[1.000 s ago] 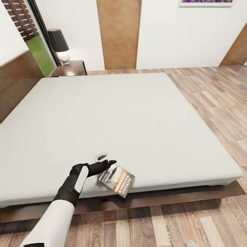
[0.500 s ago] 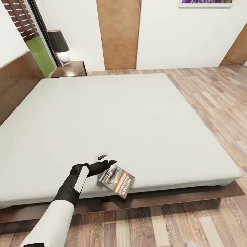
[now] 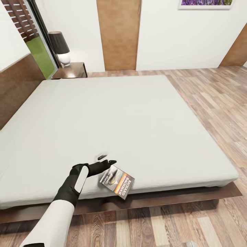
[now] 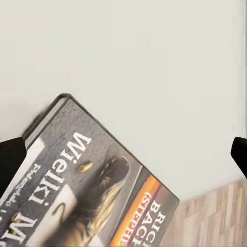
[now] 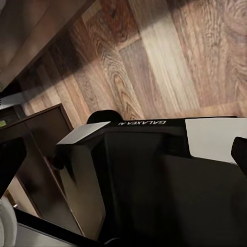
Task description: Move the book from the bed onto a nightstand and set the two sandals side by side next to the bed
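My left gripper (image 3: 107, 160) is spread wide, holding nothing, directly beside the book (image 3: 117, 181) overhanging the bed (image 3: 137, 120) edge.

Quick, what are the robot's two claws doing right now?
Left gripper: open, beside the book, not holding it.
Right gripper: open, holding nothing.

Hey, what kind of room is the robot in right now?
Most likely a bedroom: a large bed with a white mattress takes up most of the head view, a nightstand with a lamp stands beside it, and a book lies at the mattress edge.
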Tool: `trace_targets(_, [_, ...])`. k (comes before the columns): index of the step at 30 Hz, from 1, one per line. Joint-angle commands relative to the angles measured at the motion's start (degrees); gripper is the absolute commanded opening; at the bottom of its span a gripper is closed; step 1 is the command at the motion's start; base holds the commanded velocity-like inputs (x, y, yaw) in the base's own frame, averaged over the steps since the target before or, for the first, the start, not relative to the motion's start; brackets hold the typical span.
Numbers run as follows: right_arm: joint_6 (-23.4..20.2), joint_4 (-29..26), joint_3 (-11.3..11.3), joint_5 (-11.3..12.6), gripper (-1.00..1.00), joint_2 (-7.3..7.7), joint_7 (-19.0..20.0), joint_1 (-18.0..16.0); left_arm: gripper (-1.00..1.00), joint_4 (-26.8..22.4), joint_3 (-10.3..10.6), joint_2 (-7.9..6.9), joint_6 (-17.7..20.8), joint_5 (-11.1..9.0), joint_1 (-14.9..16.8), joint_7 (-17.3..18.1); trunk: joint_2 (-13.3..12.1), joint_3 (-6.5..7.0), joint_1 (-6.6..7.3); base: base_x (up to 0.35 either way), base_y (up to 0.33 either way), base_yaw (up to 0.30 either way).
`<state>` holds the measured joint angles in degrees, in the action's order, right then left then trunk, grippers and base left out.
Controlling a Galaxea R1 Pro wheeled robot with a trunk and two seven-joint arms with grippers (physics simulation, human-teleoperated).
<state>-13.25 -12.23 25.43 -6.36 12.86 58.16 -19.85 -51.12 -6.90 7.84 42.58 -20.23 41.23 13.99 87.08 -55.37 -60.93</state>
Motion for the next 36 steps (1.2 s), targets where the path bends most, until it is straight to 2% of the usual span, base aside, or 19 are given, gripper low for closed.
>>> trace_targets(1, [-0.4,-0.1,0.5,-0.6,1.0,-0.03,0.3,0.0,1.0,0.0,-0.3,0.07,0.4,0.1,0.0,0.2,-0.4,0.15,0.23,0.0,0.0,0.0])
trace_targets(36, [-0.4,-0.1,0.5,-0.5,1.0,0.06,0.3,0.0,1.0,0.0,-0.3,-0.01,0.4,0.1,0.0,0.2,-14.4,6.43,7.92,0.0,0.0,0.0])
